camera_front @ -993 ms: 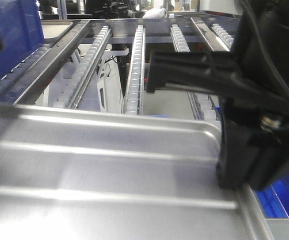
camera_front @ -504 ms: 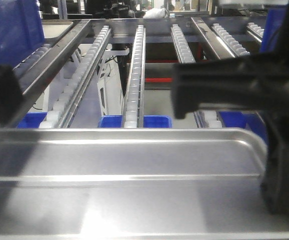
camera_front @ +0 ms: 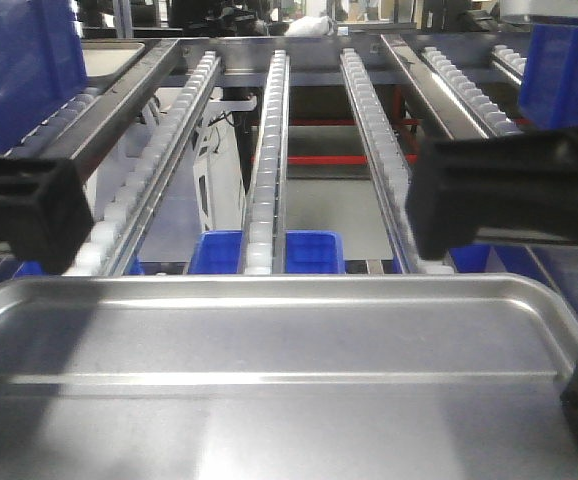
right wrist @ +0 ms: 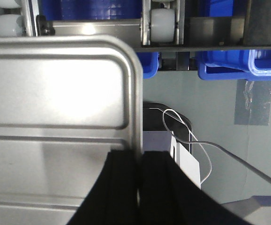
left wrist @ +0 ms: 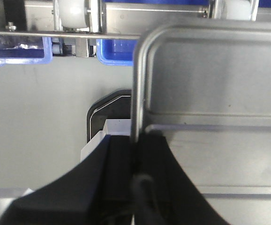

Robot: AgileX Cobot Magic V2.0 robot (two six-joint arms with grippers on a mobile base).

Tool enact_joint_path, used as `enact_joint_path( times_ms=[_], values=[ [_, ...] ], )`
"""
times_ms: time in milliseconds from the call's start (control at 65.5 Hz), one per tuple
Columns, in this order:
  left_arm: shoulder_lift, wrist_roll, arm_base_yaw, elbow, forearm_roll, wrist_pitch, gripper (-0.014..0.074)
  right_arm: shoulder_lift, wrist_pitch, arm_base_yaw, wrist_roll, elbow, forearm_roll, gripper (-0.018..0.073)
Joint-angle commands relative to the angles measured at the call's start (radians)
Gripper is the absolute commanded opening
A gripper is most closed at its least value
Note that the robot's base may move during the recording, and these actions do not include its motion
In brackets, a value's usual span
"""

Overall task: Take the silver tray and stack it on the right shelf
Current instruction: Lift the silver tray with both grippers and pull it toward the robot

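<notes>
The silver tray [camera_front: 269, 380] fills the lower half of the front view, held level in front of the roller shelf. My left gripper [left wrist: 136, 150] is shut on the tray's left rim [left wrist: 138, 84]; one finger sits inside the tray, the other outside. My right gripper [right wrist: 138, 161] is shut on the tray's right rim [right wrist: 134, 103] in the same way. In the front view the left arm [camera_front: 29, 205] and right arm [camera_front: 509, 190] show as dark blurred blocks at either side. The tray's far edge lies just short of the shelf's front rollers.
The shelf has several roller rails [camera_front: 269, 130] running away from me between metal side rails [camera_front: 119, 100]. Blue bins [camera_front: 264, 250] sit below the rails, and blue crates stand at the far left [camera_front: 19, 60] and far right [camera_front: 564, 70]. A white box with a cable [right wrist: 187, 161] lies on the floor below.
The tray has swung from tilted to level and squared to the shelf. Both arms have moved a little to the right with the tray, and the rails have stayed in the same place in the view.
</notes>
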Motion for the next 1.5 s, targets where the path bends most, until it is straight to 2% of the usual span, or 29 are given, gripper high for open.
enact_joint_path(
  times_ms=[0,305,504,611,870,1481],
  values=[
    [-0.023,0.005,-0.002,-0.021,0.026,0.037,-0.01,-0.026,0.02,-0.001,0.0,-0.019,-0.042,0.006],
    [-0.023,0.011,-0.002,-0.023,0.023,-0.024,-0.01,-0.024,0.051,-0.001,0.0,-0.019,-0.049,0.006],
    [-0.023,0.014,-0.002,-0.049,0.023,-0.022,-0.01,-0.024,0.067,-0.002,0.001,-0.018,-0.061,0.006],
    [-0.023,0.04,-0.002,-0.066,0.023,-0.009,-0.01,-0.024,0.063,-0.002,0.001,-0.018,-0.061,0.006],
    [-0.023,0.04,-0.002,-0.068,0.04,0.069,-0.01,-0.024,0.002,-0.002,0.001,-0.019,-0.061,0.006],
    [-0.023,0.04,-0.002,-0.068,0.029,0.097,-0.01,-0.024,0.009,-0.001,0.001,-0.019,-0.06,0.006]
  ],
)
